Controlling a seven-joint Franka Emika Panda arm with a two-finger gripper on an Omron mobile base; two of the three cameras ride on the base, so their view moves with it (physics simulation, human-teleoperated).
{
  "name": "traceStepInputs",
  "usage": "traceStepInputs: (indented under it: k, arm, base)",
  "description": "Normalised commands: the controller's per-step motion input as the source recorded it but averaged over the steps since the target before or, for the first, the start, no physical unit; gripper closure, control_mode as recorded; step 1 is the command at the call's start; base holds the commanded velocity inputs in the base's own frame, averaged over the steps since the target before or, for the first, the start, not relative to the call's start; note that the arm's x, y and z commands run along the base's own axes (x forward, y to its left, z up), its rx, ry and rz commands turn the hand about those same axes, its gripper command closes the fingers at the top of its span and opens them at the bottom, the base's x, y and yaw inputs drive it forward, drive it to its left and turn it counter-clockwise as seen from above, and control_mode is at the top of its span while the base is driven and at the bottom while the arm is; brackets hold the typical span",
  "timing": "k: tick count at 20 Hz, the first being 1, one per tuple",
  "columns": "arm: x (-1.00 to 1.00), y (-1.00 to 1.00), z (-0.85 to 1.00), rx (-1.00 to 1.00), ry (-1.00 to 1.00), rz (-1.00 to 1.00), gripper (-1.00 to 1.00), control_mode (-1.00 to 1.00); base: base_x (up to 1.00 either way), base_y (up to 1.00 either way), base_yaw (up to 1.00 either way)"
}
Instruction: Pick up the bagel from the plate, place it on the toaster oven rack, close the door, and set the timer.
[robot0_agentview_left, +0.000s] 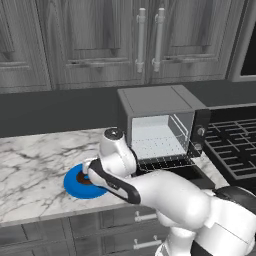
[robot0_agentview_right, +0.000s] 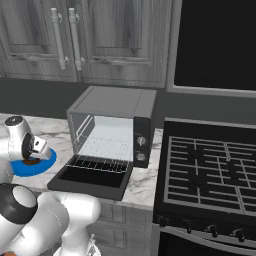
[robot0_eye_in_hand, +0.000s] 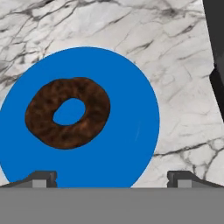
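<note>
The bagel (robot0_eye_in_hand: 68, 112), a dark brown ring, lies left of centre on the blue plate (robot0_eye_in_hand: 127, 127) on the marble counter. My gripper (robot0_eye_in_hand: 113, 179) hangs above the plate's near edge, open, its two tips wide apart with nothing between them. In the left base view my hand (robot0_agentview_left: 94, 173) covers part of the plate (robot0_agentview_left: 75, 184). The bagel (robot0_agentview_right: 33, 161) peeks out beside the hand in the right base view. To the right, the toaster oven (robot0_agentview_right: 112, 102) stands open with the door (robot0_agentview_right: 92, 178) dropped flat and the wire rack (robot0_agentview_right: 98, 164) at the mouth.
Two knobs (robot0_agentview_right: 140, 142) sit on the oven's right panel. A black gas stove (robot0_agentview_right: 215, 170) adjoins the counter on the right. Wood-grain cabinet doors (robot0_agentview_left: 115, 40) hang above. Bare marble (robot0_agentview_left: 35, 155) stretches left of the plate.
</note>
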Motion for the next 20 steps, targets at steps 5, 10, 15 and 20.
traceStepInputs:
  k: [5, 10, 15, 20]
  arm:
    - [0.3, 0.22, -0.1, 0.0, 0.08, -0.03, -1.0, -1.0]
    - [0.29, 0.24, -0.1, 0.0, 0.1, -0.07, -1.0, -1.0]
    - [0.29, 0.22, -0.23, 0.0, 0.04, -0.06, -1.0, -1.0]
    - [0.18, 0.02, -0.25, 0.0, 0.0, -0.05, -1.0, -1.0]
  base:
    - [0.0, 0.0, 0.0]
    - [0.0, 0.0, 0.0]
    - [0.0, 0.0, 0.0]
    - [0.0, 0.0, 0.0]
